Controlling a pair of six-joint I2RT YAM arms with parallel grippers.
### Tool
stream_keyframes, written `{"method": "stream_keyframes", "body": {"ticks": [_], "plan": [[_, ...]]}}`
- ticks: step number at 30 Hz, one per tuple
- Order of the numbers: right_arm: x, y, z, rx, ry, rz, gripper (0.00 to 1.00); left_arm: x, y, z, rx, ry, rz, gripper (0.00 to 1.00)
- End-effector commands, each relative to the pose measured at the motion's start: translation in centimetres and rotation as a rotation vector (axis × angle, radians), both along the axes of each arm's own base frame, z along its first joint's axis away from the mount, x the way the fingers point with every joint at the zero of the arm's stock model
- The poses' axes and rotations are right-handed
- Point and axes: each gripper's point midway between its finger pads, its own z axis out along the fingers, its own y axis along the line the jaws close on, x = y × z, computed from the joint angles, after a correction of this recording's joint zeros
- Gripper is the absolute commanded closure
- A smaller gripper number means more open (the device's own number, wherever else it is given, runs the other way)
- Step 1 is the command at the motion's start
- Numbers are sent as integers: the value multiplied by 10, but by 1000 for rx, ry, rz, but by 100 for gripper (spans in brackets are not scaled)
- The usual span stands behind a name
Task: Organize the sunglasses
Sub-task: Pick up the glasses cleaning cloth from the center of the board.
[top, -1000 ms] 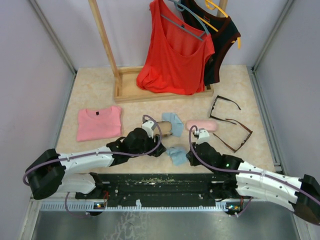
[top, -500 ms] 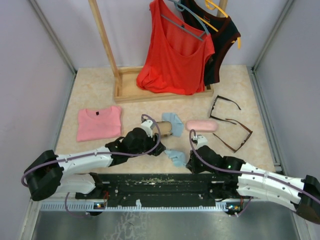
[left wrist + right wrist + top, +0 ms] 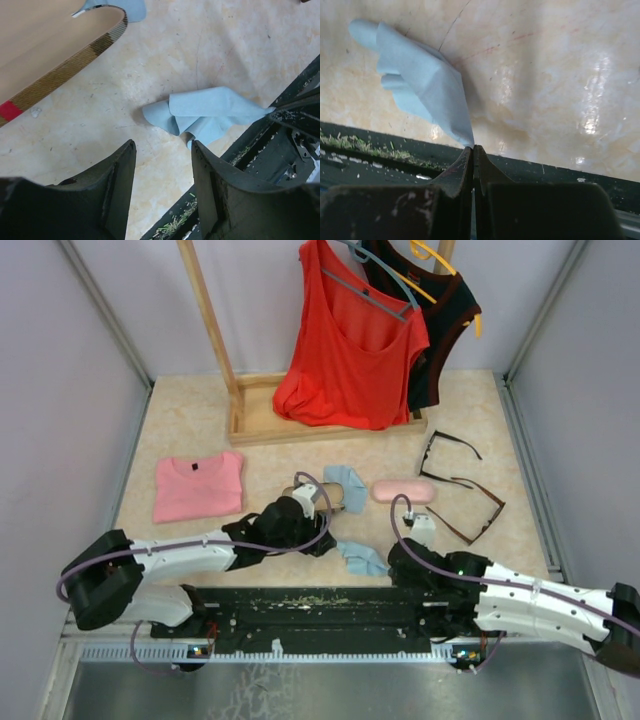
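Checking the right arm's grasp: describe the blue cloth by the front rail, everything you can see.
The cloth is a small piece of thin, soft-looking light-blue fabric, crumpled and folded over itself. It lies on the beige table beside the black front rail. One corner is drawn to a point at the rail's edge and pinched in the shut right gripper. The rest rests loosely on the table.

Bright, even light from above, soft short shadow beside the blue cloth [image 3: 210, 112], white glare patches on the glossy bench [image 3: 592, 95] in the right wrist view, dark fingers [image 3: 117, 190] near the left wrist lens slightly soft, overhead view sharp throughout
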Motion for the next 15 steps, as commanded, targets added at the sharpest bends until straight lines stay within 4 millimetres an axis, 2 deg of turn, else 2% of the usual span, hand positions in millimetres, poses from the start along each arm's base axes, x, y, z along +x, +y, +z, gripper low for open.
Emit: {"method": "stream_keyframes", "body": {"ticks": [1, 5, 12, 15], "plan": [[22, -11, 24, 47, -106, -171, 100, 1, -27, 21, -64, -23, -54, 46], [27, -24, 25, 29, -131, -239, 100, 1, -34, 19, -61, -20, -64, 49], [23, -32, 5, -72, -85, -266, 100, 1, -47, 14, -46, -12, -99, 52], [25, -34, 3, -75, -93, -286, 100, -2, -51, 13, -40, -9, -117, 53]]}}
